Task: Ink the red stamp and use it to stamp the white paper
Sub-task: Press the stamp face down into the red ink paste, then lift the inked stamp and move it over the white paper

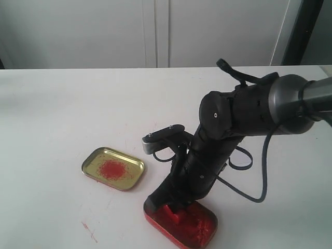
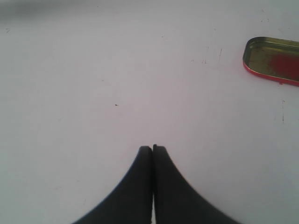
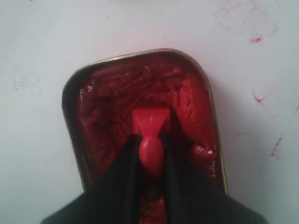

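White tabletop [image 1: 62, 104], flecked with red, carries everything. Over it the right gripper [image 3: 150, 138] pinches the red stamp [image 3: 150, 122] by its knob, with the base sunk in the lumpy paste tin [image 3: 103, 107]; from outside the arm [image 1: 228, 129] hides most of this. The left gripper [image 2: 153, 149] hangs over bare table, fingers pressed together and empty, with the gold tin [image 2: 261, 56] cut off at the frame edge.
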{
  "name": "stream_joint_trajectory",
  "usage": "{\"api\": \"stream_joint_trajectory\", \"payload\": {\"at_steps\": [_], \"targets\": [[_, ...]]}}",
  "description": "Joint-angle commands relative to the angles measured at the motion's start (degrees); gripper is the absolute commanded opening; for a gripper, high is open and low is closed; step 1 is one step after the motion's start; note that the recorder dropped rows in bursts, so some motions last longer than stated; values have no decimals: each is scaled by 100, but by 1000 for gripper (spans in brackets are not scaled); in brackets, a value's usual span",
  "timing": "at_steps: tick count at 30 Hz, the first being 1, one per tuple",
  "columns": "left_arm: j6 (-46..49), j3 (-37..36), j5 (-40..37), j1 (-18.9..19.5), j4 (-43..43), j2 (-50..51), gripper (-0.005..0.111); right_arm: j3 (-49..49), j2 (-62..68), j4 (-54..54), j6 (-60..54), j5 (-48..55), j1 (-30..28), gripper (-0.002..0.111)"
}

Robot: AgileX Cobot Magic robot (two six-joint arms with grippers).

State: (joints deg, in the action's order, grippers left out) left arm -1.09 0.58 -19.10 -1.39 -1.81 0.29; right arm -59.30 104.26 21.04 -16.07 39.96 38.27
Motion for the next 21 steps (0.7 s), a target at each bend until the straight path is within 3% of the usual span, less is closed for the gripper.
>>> {"api": "stream_joint_trajectory", "payload": {"at_steps": [1,8,21], "targets": [[-20,-58,-18,13,-29,-29,0,7,27,141,-64,84,-103,0],[-20,-58,-18,13,-29,-29,0,-4,27,652,-302,320,-465,0],[-20,-58,-18,13,-29,-29,0,-192,16,789,-337,307,-529,0]]}}
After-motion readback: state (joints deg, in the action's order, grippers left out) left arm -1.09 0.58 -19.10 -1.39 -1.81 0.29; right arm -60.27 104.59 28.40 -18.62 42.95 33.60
